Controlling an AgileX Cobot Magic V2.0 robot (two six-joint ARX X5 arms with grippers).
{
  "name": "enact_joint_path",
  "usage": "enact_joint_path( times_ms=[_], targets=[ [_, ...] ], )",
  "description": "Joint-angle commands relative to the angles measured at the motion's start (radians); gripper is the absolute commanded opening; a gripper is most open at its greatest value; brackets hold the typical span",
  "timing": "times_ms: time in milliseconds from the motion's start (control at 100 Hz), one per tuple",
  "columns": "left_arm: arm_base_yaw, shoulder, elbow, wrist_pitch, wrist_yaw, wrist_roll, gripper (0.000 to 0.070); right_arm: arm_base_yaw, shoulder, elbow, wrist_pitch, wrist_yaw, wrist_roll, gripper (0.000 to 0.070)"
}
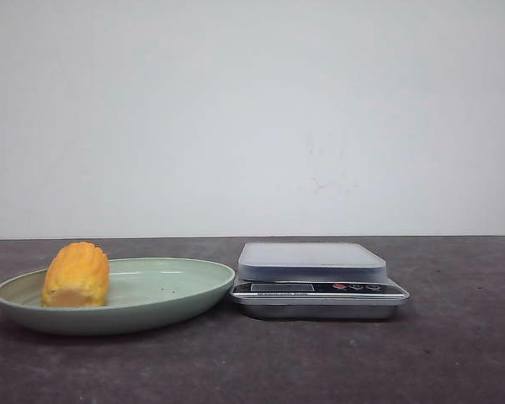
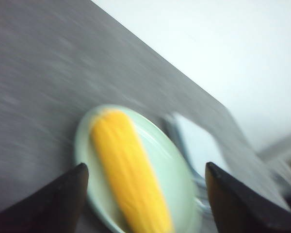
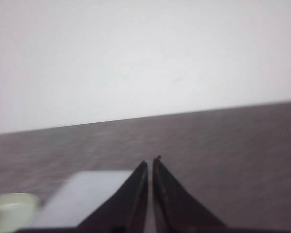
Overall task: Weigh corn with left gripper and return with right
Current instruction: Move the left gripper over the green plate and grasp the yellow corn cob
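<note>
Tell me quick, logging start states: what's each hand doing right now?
Left hand: open, empty, above the corn on the plate.
Right hand: closed, holding nothing.

A pale green plate [image 1: 172, 295] sits on the dark grey surface [image 1: 454, 353] — just beside it, a steel kitchen scale [image 1: 318, 290] with a frosted platform, its display and buttons facing forward — behind both, a plain white wall [image 1: 252, 109].

You're looking at a bare lab-style test bench, plain white wall [image 1: 252, 109], dark grey tabletop [image 1: 320, 362], staged props only, a green plate [image 1: 151, 307], a digital kitchen scale [image 1: 318, 282].
</note>
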Motion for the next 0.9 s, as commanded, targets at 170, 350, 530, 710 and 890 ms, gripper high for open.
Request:
enact_joint_path(
  times_ms=[170, 350, 530, 710, 890],
  targets=[
    [0.001, -0.002, 0.021, 0.016, 0.301, -0.053, 0.016, 0.001, 0.0, 0.034, 0.02, -0.15, 0.256, 0.0005],
    [0.001, -0.002, 0.082, 0.018, 0.315, -0.116, 0.0012, 0.001, 0.0, 0.173, -0.005, -0.269, 0.256, 0.0004],
    [0.001, 0.003, 0.254, 0.017, 0.297, -0.143, 0.0012, 0.0, 0.019, 0.428, -0.172, -0.279, 0.124, 0.0004],
    [0.001, 0.104, 0.546, -0.077, 0.042, 0.023, 0.0013, -0.003, 0.161, 0.736, -0.527, -0.155, -0.089, 0.0004],
    [-0.018, 0.317, 0.815, -0.296, -0.166, 0.302, 0.0013, -0.003, 0.348, 0.967, -0.715, -0.03, -0.196, 0.0004]
  ],
)
